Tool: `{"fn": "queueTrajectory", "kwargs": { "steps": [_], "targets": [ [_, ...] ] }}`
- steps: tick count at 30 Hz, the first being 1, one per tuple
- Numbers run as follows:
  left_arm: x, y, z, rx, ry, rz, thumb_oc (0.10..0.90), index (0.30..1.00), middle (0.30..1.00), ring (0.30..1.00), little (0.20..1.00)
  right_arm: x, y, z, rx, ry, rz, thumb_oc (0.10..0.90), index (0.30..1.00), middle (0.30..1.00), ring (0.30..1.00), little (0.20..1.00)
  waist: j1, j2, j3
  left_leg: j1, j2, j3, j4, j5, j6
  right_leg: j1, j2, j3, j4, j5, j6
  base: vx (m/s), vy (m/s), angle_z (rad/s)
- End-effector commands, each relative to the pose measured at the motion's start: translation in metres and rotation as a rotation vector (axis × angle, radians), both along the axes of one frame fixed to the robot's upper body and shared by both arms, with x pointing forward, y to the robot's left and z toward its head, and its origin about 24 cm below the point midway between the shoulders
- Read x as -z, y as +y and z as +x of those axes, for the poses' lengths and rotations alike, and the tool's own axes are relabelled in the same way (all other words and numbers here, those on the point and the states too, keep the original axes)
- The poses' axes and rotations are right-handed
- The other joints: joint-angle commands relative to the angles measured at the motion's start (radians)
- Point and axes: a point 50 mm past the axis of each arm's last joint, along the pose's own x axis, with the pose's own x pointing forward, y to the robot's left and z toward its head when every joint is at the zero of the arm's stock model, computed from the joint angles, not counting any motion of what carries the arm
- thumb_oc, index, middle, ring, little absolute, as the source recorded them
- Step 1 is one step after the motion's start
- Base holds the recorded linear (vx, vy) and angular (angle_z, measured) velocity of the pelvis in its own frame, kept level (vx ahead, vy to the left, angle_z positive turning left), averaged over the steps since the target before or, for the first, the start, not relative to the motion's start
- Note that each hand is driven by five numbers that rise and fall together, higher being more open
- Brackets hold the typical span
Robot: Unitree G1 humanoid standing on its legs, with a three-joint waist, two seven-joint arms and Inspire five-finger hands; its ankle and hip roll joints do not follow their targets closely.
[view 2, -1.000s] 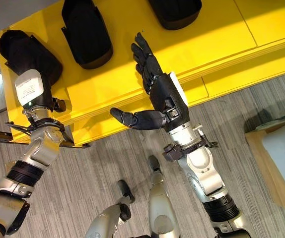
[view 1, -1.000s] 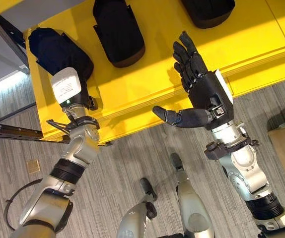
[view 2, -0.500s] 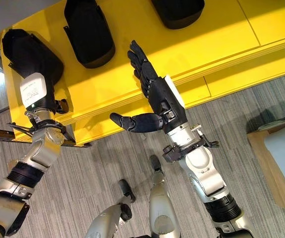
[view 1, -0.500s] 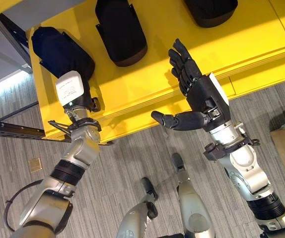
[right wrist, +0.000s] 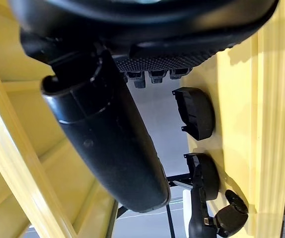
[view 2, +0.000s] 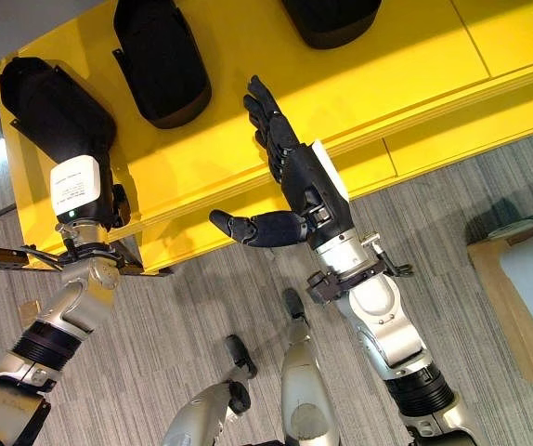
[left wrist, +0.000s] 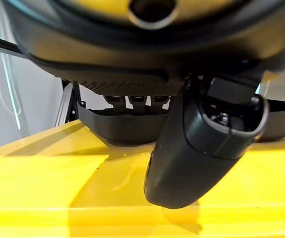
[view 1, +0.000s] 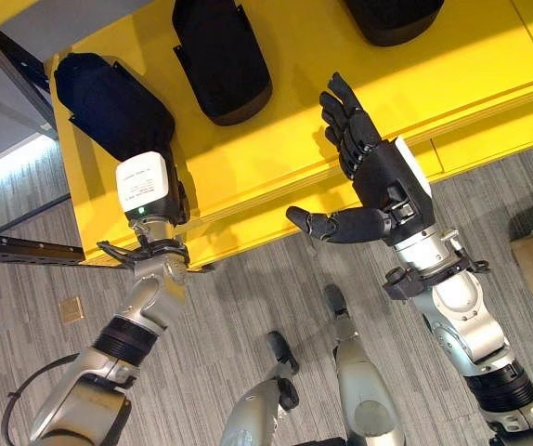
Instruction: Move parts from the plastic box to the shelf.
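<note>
Three black parts lay on the yellow shelf (view 1: 276,158). One part (view 1: 109,102) sat at the shelf's left end, near the back corner. A second part (view 1: 222,58) lay next to it, farther along, and a third part (view 1: 392,14) lay at the back edge, farther to the right. The left hand (view 1: 146,190) reached over the front edge, right at the end part. Its fingers were open and did not hold the part. The right hand (view 1: 373,177) hung over the front edge with its fingers (view 1: 345,116) straight and spread and its thumb out. It held nothing. So at least two parts looked done, and the end one had already been put down. The plastic box could not be seen, so how many parts were left was not clear.
</note>
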Motion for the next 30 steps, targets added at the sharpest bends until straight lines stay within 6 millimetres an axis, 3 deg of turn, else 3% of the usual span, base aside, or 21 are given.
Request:
{"fn": "queueTrajectory", "kwargs": {
  "steps": [1, 30],
  "targets": [
    [-0.006, 0.014, -0.004, -0.018, 0.000, 0.090, 0.900, 1.000, 1.000, 1.000, 1.000, -0.046, 0.011, -0.039, -0.107, -0.310, 0.068, 0.900, 1.000, 1.000, 1.000, 1.000, -0.032, -0.006, -0.048, -0.078, 0.041, -0.050, 0.199, -0.076, -0.024, -0.001, -0.072, -0.093, 0.170, -0.184, 0.044, 0.00, 0.000, 0.00],
    [0.034, 0.071, -0.024, -0.245, 0.242, 0.111, 0.900, 1.000, 1.000, 1.000, 1.000, -0.043, -0.001, -0.040, -0.077, -0.296, 0.015, 0.900, 1.000, 1.000, 1.000, 1.000, -0.028, 0.024, -0.062, -0.066, 0.029, -0.056, 0.184, -0.066, -0.023, 0.005, -0.085, -0.085, 0.162, -0.179, 0.049, 0.00, 0.000, 0.00]
  ]
}}
